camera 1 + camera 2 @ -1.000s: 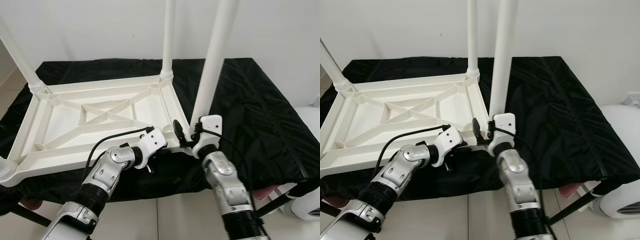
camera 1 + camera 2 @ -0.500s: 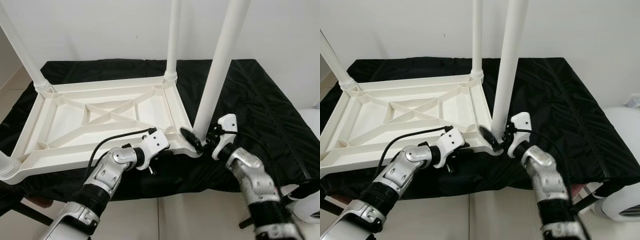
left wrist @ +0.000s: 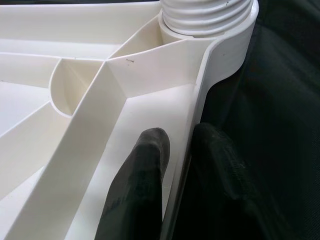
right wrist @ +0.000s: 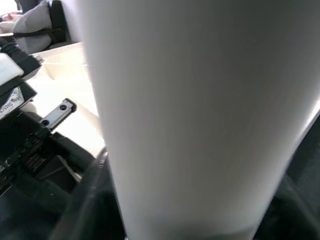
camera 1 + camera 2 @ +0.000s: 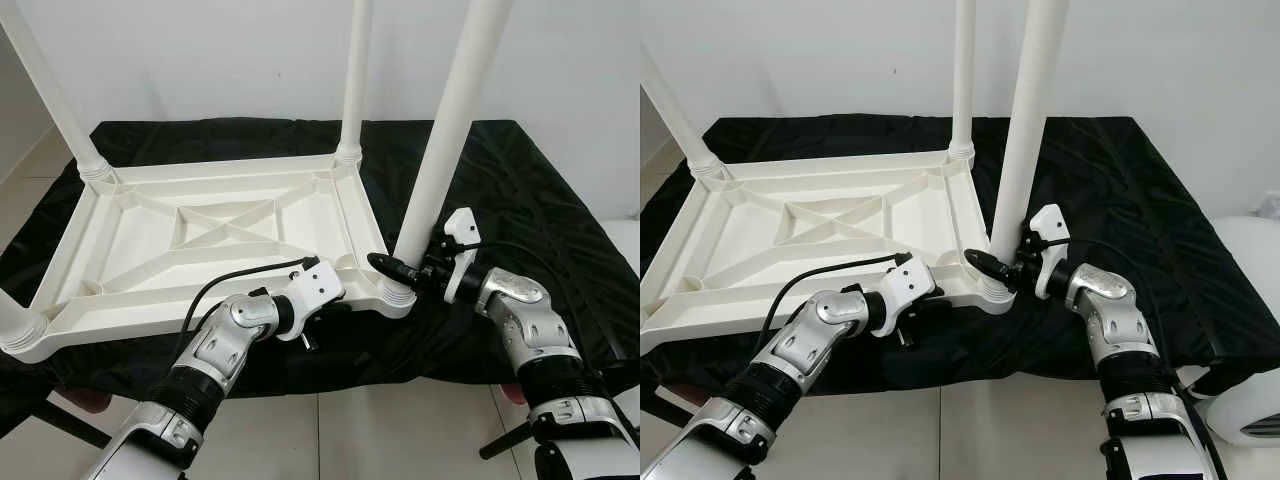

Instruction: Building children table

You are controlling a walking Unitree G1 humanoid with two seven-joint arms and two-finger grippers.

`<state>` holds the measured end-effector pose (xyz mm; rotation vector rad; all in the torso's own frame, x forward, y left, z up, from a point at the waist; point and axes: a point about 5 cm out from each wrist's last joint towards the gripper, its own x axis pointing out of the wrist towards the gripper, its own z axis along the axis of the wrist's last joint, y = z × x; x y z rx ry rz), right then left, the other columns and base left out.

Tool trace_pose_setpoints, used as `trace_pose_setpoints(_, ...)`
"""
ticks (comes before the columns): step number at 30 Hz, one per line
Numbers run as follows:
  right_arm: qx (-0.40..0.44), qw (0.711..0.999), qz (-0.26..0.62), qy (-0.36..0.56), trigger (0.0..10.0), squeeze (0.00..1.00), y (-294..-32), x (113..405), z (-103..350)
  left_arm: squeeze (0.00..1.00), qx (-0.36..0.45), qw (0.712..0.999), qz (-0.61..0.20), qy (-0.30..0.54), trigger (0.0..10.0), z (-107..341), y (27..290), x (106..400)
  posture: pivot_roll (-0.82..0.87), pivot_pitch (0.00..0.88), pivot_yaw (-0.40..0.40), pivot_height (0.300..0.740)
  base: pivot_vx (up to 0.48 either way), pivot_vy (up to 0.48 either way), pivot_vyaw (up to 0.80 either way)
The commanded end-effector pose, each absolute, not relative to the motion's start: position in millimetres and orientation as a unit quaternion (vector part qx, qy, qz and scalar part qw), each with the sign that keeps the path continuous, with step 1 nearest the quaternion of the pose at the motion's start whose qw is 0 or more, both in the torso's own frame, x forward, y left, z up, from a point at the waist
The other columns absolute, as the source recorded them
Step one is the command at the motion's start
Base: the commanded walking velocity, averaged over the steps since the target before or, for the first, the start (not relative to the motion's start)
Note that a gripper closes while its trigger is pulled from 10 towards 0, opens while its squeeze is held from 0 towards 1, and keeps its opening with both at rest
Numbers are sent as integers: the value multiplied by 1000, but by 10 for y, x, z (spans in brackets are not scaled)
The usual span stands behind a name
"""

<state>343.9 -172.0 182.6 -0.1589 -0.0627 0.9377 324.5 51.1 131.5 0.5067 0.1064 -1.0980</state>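
Black cloth [image 5: 520,200] over a stand, white wall behind; eye views: white tabletop [image 5: 200,240] lies upside down on it, four legs seated in the corner sockets, the near-right leg [image 5: 440,170] clasped low by the right gripper [image 5: 405,272], so assembly looks nearly done, with this leg perhaps to be tightened and the table turned upright. Left wrist view: left gripper [image 3: 180,165] pinches the tabletop's rim beside the threaded socket. Right wrist view: leg fills the frame between the fingers; a gripper label at upper left carries small print.
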Motion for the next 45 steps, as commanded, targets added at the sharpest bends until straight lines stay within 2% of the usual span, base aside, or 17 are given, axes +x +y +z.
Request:
trace_pose_setpoints(1, -66, 896, 439, -22, 0, 0, -1804, 3453, 1812, 0, 244, 796, -548, 74, 10000, 1217, 482, 3179, -107, 83, 51, 740, 0, 0, 0)
trace_pose_setpoints(7, -50, 893, 447, -27, 0, 0, -1748, 3398, 1747, 0, 243, 796, -549, 74, 10000, 1217, 468, 3178, -110, 86, 52, 740, 0, 0, 0)
trace_pose_setpoints(13, -23, 906, 421, -47, 0, 0, -1689, 3372, 1718, 0, 243, 796, -549, 73, 10000, 1224, 463, 3180, -110, 87, 51, 740, 0, 0, 0)
trace_pose_setpoints(14, -15, 916, 396, -57, 0, 0, -1660, 3368, 1712, 0, 242, 796, -550, 73, 10000, 1223, 465, 3178, -112, 88, 51, 740, 0, 0, 0)
trace_pose_setpoints(19, -1, 930, 363, -67, 0, 0, -1628, 3369, 1708, 0, 242, 796, -550, 74, 10000, 1219, 465, 3178, -113, 88, 52, 740, 0, 0, 0)
trace_pose_setpoints(20, 22, 940, 330, -82, 0, 0, -1583, 3362, 1722, 0, 242, 796, -550, 74, 10000, 1217, 466, 3175, -111, 89, 50, 740, 0, 0, 0)
trace_pose_setpoints(26, 24, 950, 297, -94, 0, 0, -1523, 3352, 1726, 0, 242, 796, -550, 73, 10000, 1218, 466, 3176, -110, 91, 48, 740, 0, 0, 0)
trace_pose_setpoints(36, 20, 982, 160, -101, 0, 0, -1148, 3290, 1718, 0, 243, 798, -547, 72, 10000, 1225, 472, 3183, -106, 87, 46, 740, 0, 0, 0)
trace_pose_setpoints(45, 12, 989, 114, -90, 0, 0, -975, 3267, 1694, 0, 242, 798, -548, 72, 10000, 1231, 460, 3185, -105, 84, 45, 740, 0, 0, 0)
